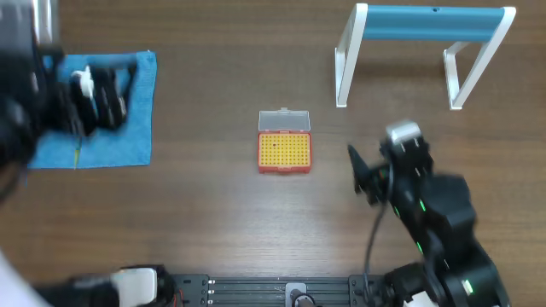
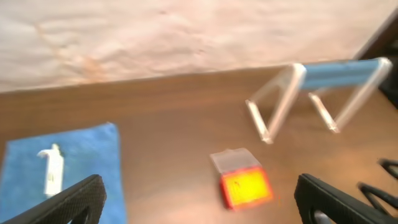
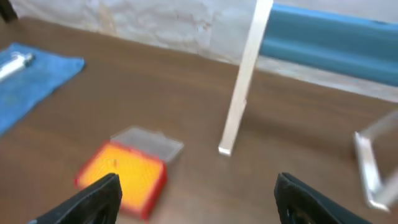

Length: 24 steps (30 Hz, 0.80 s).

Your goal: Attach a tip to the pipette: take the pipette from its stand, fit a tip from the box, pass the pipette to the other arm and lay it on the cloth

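Note:
The white pipette lies on the blue cloth at the table's left, free of any gripper; it also appears as pipette and pipette. My left gripper hovers above the cloth, open and empty, with its fingers spread wide. The red tip box with yellow tips and an open clear lid sits mid-table. My right gripper is open and empty to the right of the box. The blue-and-white pipette stand is at the back right.
The stand's white legs rise just beyond the right gripper. Bare wooden table lies between the cloth and the tip box. A light wall runs behind the table's far edge.

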Each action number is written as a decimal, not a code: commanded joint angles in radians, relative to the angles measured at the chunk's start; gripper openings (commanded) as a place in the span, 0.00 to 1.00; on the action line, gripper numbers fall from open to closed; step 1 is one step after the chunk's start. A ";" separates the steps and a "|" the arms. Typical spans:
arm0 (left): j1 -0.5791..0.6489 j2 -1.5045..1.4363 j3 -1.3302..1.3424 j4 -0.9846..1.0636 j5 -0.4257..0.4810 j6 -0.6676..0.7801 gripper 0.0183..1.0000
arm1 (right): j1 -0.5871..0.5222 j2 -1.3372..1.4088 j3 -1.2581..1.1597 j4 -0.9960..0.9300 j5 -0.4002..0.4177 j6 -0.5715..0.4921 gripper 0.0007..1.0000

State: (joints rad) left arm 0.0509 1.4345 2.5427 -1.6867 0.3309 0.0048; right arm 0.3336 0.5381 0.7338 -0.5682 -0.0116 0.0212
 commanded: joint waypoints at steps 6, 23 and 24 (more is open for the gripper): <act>-0.117 -0.628 -0.783 0.060 -0.170 -0.268 1.00 | -0.004 -0.536 -0.119 -0.157 0.020 -0.017 0.81; -0.117 -0.825 -1.522 0.472 -0.163 -0.296 1.00 | -0.004 -0.357 -0.156 -0.243 0.027 0.038 0.81; -0.117 -0.825 -1.538 0.472 -0.163 -0.296 1.00 | -0.004 -0.357 -0.156 -0.272 0.027 0.038 0.81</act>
State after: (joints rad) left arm -0.0624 0.6079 1.0523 -1.2175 0.1761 -0.2829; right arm 0.3336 0.1772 0.5785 -0.7982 0.0029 0.0475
